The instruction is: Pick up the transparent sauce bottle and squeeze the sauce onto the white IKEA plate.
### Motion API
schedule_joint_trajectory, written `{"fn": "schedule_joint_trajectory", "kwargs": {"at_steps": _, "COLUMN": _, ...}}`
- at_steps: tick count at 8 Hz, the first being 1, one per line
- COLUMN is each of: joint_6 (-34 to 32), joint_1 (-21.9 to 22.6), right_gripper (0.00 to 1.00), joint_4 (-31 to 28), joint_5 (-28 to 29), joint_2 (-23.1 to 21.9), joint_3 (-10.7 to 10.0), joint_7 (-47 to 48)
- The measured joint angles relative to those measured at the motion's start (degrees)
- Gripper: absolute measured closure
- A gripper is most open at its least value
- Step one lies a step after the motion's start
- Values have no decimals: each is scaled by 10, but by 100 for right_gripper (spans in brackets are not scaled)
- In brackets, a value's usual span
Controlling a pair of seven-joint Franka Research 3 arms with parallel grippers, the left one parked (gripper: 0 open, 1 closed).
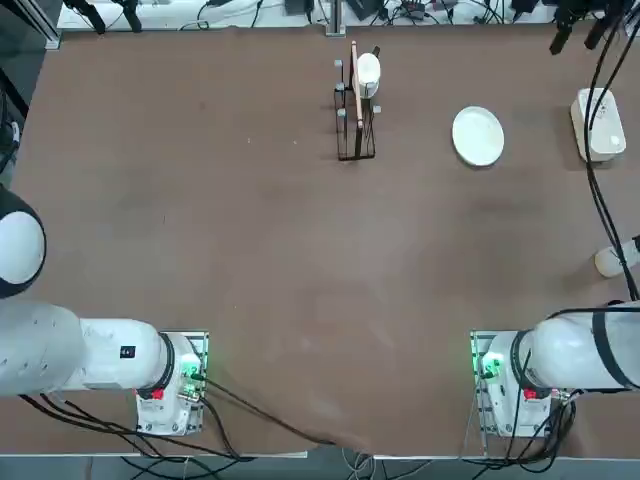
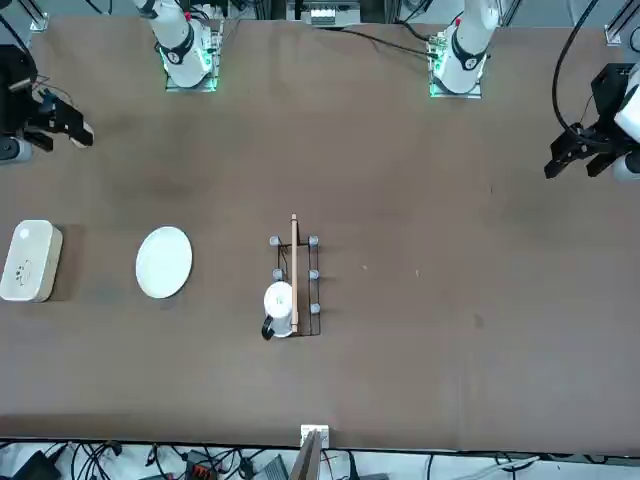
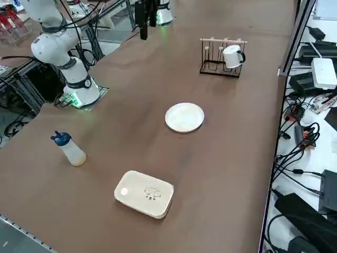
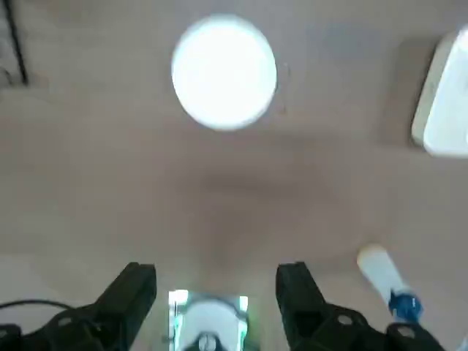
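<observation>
High above the brown desk (image 3: 221, 158), your right gripper (image 4: 216, 292) hung with its two dark fingers (image 4: 135, 289) spread wide and nothing between them, as your wrist camera showed. Looking down past them, you could see the arm's own base with its green light directly below the gap.

Off to one side of the fingers, near but clear of them, the transparent sauce bottle (image 3: 70, 148) stood upright on the desk with its blue cap (image 4: 404, 304) on, touching nothing else. Well beyond the fingers, farther out across the desk, the white IKEA plate (image 1: 478, 135) lay flat and bare. You had the cream-white rectangular dish (image 3: 145, 193) on the same side as the bottle, well apart from both bottle and plate.

Farther still, past the plate on the side away from the dish, a black wire rack (image 2: 296, 285) with a wooden top rail held a white cup (image 3: 232, 56) hung at one end. Cables (image 3: 303, 137) trailed along the desk's far edge in the right side view.
</observation>
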Motion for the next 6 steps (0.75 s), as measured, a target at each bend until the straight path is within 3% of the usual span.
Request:
{"fn": "schedule_joint_trajectory", "kwargs": {"at_steps": 2, "joint_6": -55, "joint_1": -36, "right_gripper": 0, "joint_4": 0, "joint_5": -17, "joint_2": 11, "joint_3": -3, "joint_7": 18}}
{"fn": "schedule_joint_trajectory", "kwargs": {"at_steps": 4, "joint_6": -71, "joint_1": -68, "right_gripper": 0, "joint_4": 0, "joint_5": -36, "joint_2": 19, "joint_3": -4, "joint_7": 129}}
{"fn": "schedule_joint_trajectory", "kwargs": {"at_steps": 6, "joint_6": -72, "joint_1": -67, "right_gripper": 0, "joint_4": -1, "joint_5": -102, "joint_2": 30, "joint_3": 0, "joint_7": 255}}
